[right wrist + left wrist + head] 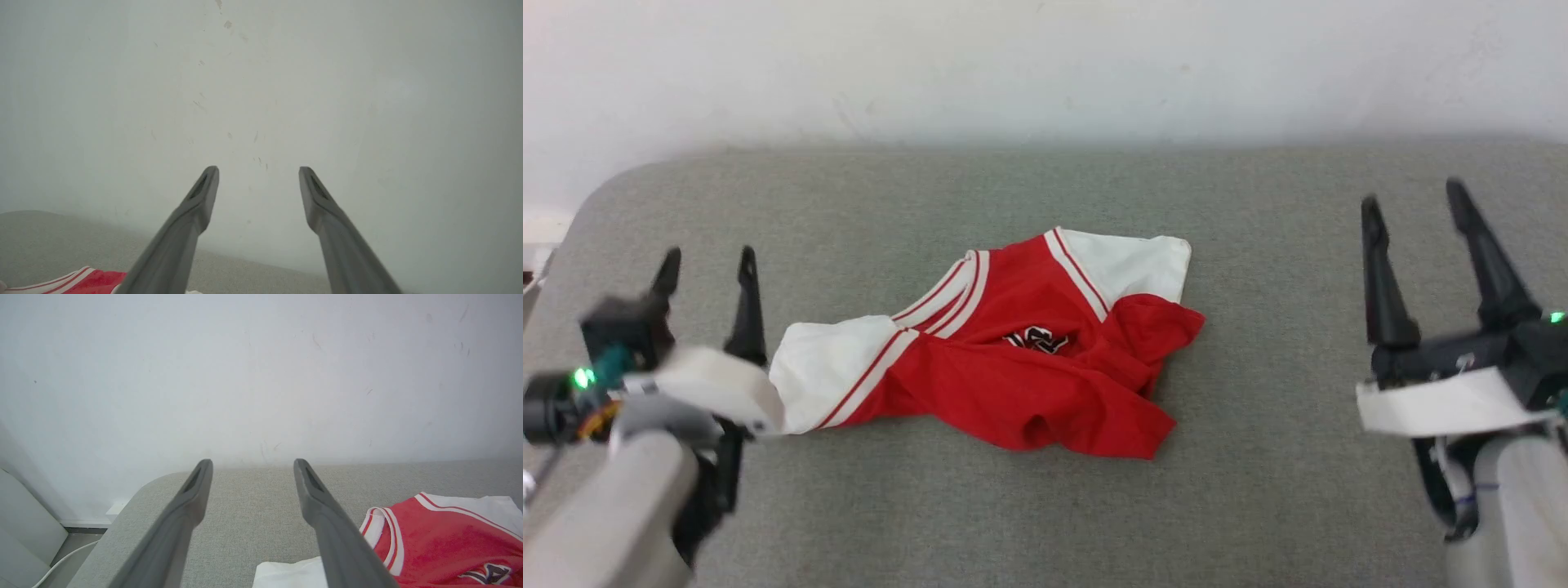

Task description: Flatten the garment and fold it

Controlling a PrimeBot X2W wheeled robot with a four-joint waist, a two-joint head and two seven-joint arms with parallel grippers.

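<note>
Left fingers [747, 310]: spread wide, nothing between them. In the left wrist view the grey worktop [253, 506] and the white wall [261, 375] show through the gap.

Right fingers [1382, 278]: also spread wide and holding nothing. The right wrist view has them raised against the wall [261, 102], with the worktop [49, 241] low and to their left.

Garment [1013, 367]: lies crumpled on the worktop [1258, 490] between the two pairs of fingers, much nearer the left pair and well apart from the right pair.
- One white sleeve [825, 367] reaches out toward the base of the left fingers. Its end sits just beside the pale band on that wrist; I cannot tell whether they touch.
- The other white sleeve [1131, 265] is on the side toward the right fingers, folded up at the garment's far edge.
- The red body is bunched in folds. The striped collar [952, 294] faces up, and only a scrap of the black-and-white lettering [1036, 339] shows in a crease.

Left wrist view: the garment [441, 547] lies right of the right-hand finger, low beside its base, and the sleeve [290, 575] runs under that finger's line. The fingertips point past it, toward the far edge of the worktop.

Right wrist view: a corner of red cloth with striped trim [94, 281] sits left of the left-hand finger, down by its base.

A white cable [61, 561] runs along the floor beyond the worktop's rounded corner, left of the left fingers.
</note>
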